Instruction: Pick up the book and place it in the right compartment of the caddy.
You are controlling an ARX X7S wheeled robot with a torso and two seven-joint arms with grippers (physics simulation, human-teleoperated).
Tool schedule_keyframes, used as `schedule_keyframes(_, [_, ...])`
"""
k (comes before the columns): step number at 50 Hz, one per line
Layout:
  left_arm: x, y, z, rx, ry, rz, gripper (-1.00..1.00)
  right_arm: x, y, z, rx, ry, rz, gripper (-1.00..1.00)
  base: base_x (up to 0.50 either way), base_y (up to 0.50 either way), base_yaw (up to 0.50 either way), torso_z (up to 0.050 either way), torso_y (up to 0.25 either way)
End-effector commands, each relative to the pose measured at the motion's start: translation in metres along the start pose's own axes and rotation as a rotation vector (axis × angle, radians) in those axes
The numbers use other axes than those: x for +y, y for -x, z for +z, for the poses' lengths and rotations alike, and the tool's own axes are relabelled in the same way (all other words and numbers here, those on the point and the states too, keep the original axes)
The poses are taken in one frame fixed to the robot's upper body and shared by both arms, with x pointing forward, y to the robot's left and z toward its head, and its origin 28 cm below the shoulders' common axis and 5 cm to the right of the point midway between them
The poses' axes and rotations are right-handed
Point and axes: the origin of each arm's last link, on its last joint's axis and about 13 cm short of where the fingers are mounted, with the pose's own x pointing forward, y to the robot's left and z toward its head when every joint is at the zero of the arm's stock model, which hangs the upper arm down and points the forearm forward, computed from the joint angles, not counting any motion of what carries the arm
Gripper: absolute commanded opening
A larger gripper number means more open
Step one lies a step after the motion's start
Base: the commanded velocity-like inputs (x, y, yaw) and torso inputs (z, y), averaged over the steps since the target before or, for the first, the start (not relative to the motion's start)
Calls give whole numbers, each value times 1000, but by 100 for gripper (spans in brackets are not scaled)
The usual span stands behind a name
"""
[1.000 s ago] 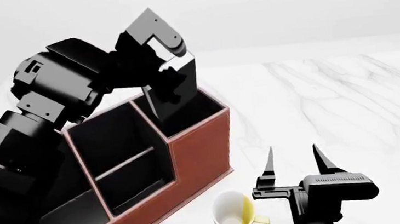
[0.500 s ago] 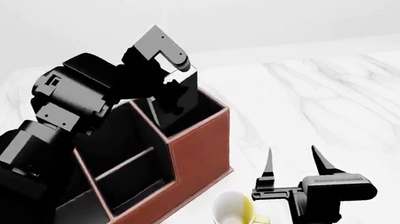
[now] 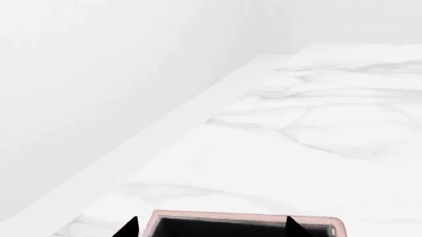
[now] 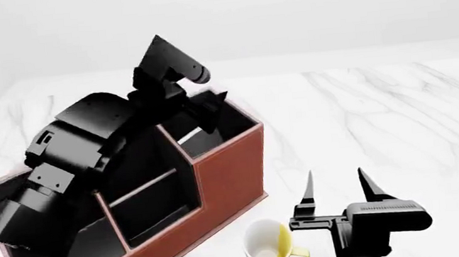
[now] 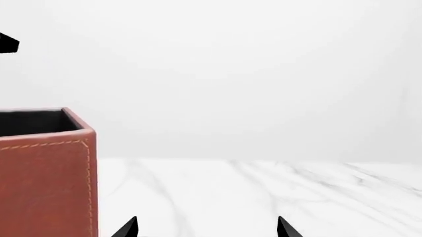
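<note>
Leaning in the right compartment [image 4: 217, 129], apparently, a dark book [image 4: 193, 139].

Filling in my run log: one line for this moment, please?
left gripper: open, above right compartment | book: in right compartment | right gripper: open, idle beside mug

left hand [image 4: 210, 108] raised, right hand [image 4: 335, 184] spread
</note>
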Motion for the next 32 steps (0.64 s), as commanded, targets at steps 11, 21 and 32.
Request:
schedule_keyframes(11, [-84, 120, -44, -681, 417, 571, 100, -21, 2, 37, -230, 112, -131, 100, 0, 0, 0, 0, 0])
schedule_keyframes(21, [-104, 148, -54, -857, 555, 833, 100, -28, 15, 67, -383, 135, -163, 100, 0, 0, 0, 0, 0])
schedule_keyframes(32, [-125, 160, -65, -937, 566, 870, 100, -31, 25, 67, -396, 132, -162, 100, 0, 0, 0, 0, 0])
